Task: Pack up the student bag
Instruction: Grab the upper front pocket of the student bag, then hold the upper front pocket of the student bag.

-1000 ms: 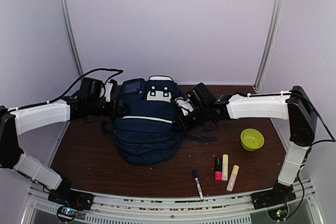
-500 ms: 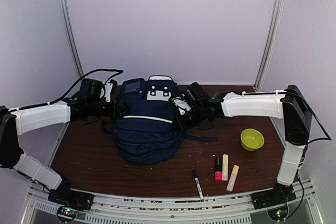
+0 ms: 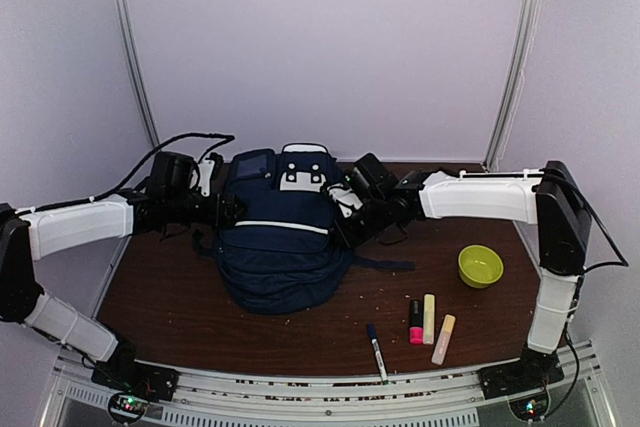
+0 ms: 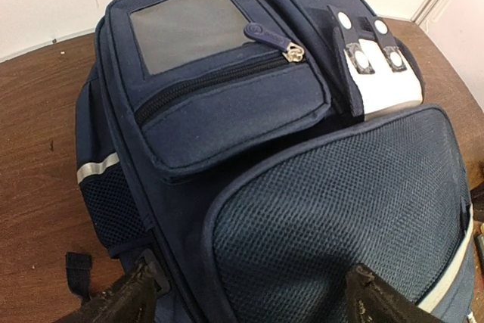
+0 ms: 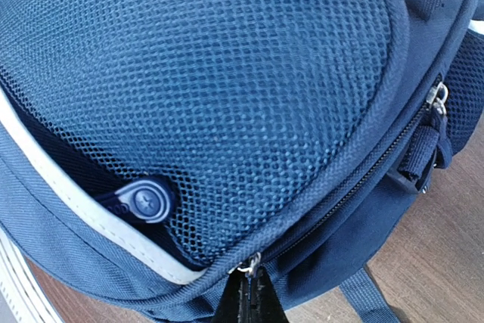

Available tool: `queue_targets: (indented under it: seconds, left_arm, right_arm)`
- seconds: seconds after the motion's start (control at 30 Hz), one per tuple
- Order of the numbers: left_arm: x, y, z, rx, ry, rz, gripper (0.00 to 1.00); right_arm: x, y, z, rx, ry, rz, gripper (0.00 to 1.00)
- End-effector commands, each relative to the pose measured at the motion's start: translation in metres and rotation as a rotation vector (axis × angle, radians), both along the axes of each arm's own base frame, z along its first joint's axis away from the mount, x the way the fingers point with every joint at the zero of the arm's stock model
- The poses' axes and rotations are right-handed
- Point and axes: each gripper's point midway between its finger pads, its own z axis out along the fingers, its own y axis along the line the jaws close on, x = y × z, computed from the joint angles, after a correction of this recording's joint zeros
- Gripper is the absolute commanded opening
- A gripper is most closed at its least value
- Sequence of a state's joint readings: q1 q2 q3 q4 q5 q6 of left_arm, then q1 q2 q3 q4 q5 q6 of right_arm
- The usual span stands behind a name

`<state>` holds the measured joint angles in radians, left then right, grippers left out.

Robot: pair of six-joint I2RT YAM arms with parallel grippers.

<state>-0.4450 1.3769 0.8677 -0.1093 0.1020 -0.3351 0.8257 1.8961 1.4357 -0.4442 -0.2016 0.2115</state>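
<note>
Clearly the packing is only beginning. The student bag (image 3: pixel 280 247) is lying at the back middle of the bench (image 3: pixel 170 297), its main zip looking closed. The right gripper (image 5: pixel 248 296) is pinching shut on the zip pull (image 5: pixel 248 265) at the bag's right side, seemingly readying to open it. The left gripper (image 4: pixel 249 293) is hanging wide open just beside the bag's left side, holding nothing. A marker (image 3: pixel 376 351), three highlighters (image 3: pixel 428 318) and a green bowl (image 3: pixel 480 265) are lying on the bench nearer the arms, not yet packed.

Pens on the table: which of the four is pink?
The pink pen, second from the left, lying between the white marker and the pale yellow pen; no other is pink.
</note>
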Motion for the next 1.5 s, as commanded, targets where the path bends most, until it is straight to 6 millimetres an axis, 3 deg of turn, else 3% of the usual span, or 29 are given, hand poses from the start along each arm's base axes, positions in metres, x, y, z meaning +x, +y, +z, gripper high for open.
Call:
queue_targets:
  seconds: [0.0,0.13,0.23,0.3,0.47,0.6,0.73,0.87,1.0,1.07,1.13,1.27,1.47]
  left_arm:
    - [-0.007,0.002,0.009,0.006,-0.045,-0.022,0.89]
    - [-0.009,0.006,0.009,0.027,-0.05,-0.013,0.89]
    - [-0.009,0.008,0.006,0.032,-0.045,-0.009,0.89]
    - [-0.009,0.007,0.003,0.029,-0.035,-0.009,0.89]
    - [-0.008,0.004,-0.007,0.02,-0.003,-0.013,0.88]
    - [-0.009,0.003,-0.007,0.012,-0.008,-0.016,0.88]
    - [-0.01,0.004,-0.004,0.018,-0.02,-0.017,0.87]
    - [-0.014,-0.006,0.027,0.002,-0.125,-0.113,0.83]
    - [-0.008,-0.018,0.059,-0.013,-0.232,-0.183,0.82]
    - [0.005,-0.018,0.063,-0.038,-0.244,-0.158,0.86]
    - [0.027,-0.011,0.055,-0.048,-0.203,-0.106,0.87]
    - [0.057,-0.012,0.013,-0.035,-0.055,-0.092,0.79]
    - [0.028,-0.056,-0.011,-0.218,-0.103,-0.26,0.67]
  right_arm:
    - [0.035,-0.02,0.015,-0.005,-0.087,-0.095,0.0]
    - [0.02,-0.014,0.017,0.03,-0.067,0.036,0.0]
    - [0.009,-0.013,0.005,-0.003,-0.017,0.113,0.0]
    - [0.011,-0.012,-0.001,-0.014,-0.01,0.119,0.0]
    - [0.021,0.002,-0.001,0.048,-0.014,0.084,0.15]
    - [0.029,0.011,0.005,0.111,-0.034,0.058,0.17]
    - [0.032,0.008,0.006,0.108,-0.049,0.031,0.02]
    - [0.037,-0.013,0.011,0.06,-0.097,-0.027,0.0]
    - [0.054,-0.039,0.024,-0.022,-0.175,-0.107,0.0]
    - [0.062,-0.044,0.034,-0.031,-0.201,-0.122,0.0]
    - [0.07,-0.045,0.046,-0.028,-0.224,-0.13,0.0]
    - [0.086,-0.046,0.073,-0.036,-0.291,-0.156,0.0]
    - [0.106,-0.043,0.137,-0.026,-0.437,-0.149,0.0]
